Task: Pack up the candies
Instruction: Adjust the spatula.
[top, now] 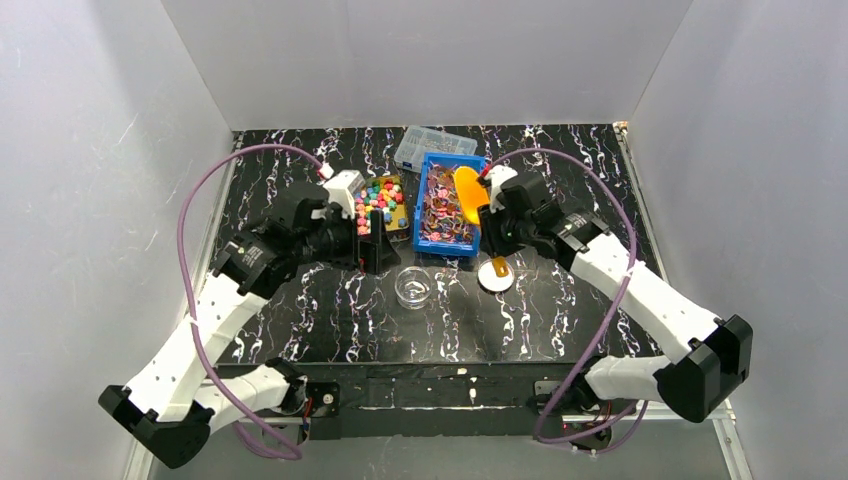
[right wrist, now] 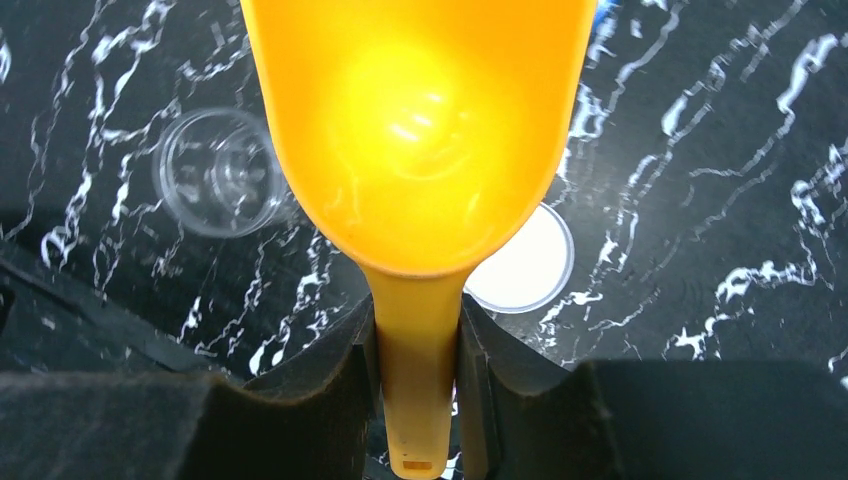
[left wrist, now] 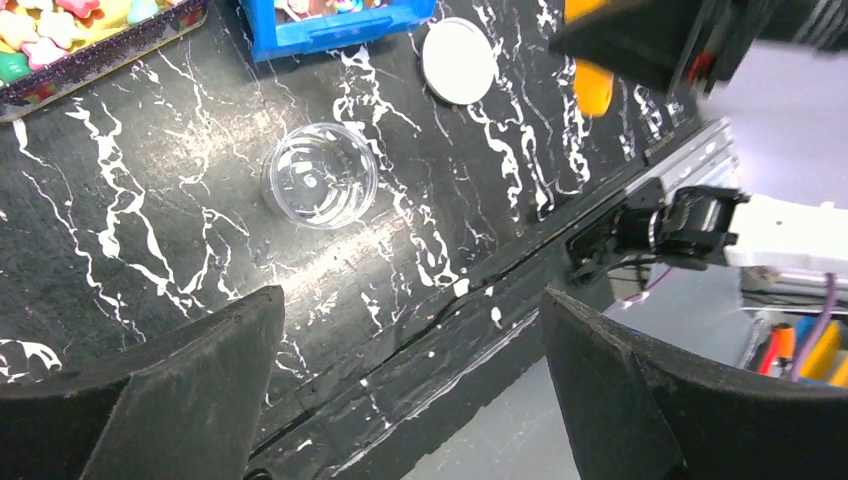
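Shiny wrapped candies (top: 443, 208) fill a blue bin (top: 427, 178). Chunky coloured candies (top: 379, 198) lie in a dark tin (top: 399, 214) to its left, seen also at the top left of the left wrist view (left wrist: 50, 30). My right gripper (top: 491, 230) is shut on the handle of an orange scoop (top: 467, 190), whose bowl hangs over the bin's right side. In the right wrist view the scoop (right wrist: 415, 130) is empty, with its handle between my fingers (right wrist: 330, 380). My left gripper (top: 375, 250) is open and empty, in front of the tin (left wrist: 415, 380).
A clear empty cup (top: 413, 287) stands in front of the bin, also in both wrist views (left wrist: 322, 188) (right wrist: 218, 185). A white lid (top: 495, 275) lies to its right (left wrist: 459, 60) (right wrist: 525, 265). A clear compartment box (top: 433, 143) stands behind the bin.
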Controlling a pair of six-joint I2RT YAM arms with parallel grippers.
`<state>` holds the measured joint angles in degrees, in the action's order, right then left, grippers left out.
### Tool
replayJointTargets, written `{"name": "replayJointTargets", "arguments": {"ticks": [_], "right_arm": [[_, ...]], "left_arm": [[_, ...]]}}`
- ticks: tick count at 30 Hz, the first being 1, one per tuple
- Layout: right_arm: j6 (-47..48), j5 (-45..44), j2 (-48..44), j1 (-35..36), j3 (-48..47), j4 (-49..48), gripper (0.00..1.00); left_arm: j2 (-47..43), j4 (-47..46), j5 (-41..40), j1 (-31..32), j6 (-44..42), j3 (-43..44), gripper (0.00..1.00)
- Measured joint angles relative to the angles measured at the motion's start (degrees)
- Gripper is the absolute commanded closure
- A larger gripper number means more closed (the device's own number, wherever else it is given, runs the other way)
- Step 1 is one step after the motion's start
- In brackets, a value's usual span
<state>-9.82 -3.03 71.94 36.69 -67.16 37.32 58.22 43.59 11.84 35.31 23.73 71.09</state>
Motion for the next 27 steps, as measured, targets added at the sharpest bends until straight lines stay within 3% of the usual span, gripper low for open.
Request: {"name": "replayJointTargets", "arguments": {"ticks": [6, 13, 19, 27], "right_arm": [[3.2, -1.6, -2.3, 11.1, 0.0, 0.4, 0.99], [7.1, -7.3, -3.4, 24.1, -1.2, 3.5, 0.99], [9.0, -12.5, -3.2, 30.7, -1.3, 6.6, 0.99], [10.8, -17.3, -1.5, 37.2, -3.5, 9.4, 0.99]], "left_arm": [[1.7, 1.8, 10.3, -9.6, 0.4, 2.1, 0.02], [2.8, 3.6, 22.3, -15.4, 2.1, 2.1, 0.02], [3.1, 4.5, 30.8, -17.2, 4.1, 2.1, 0.02], [0.5, 4.7, 35.2, -17.2, 5.5, -1.4, 0.02]]}}
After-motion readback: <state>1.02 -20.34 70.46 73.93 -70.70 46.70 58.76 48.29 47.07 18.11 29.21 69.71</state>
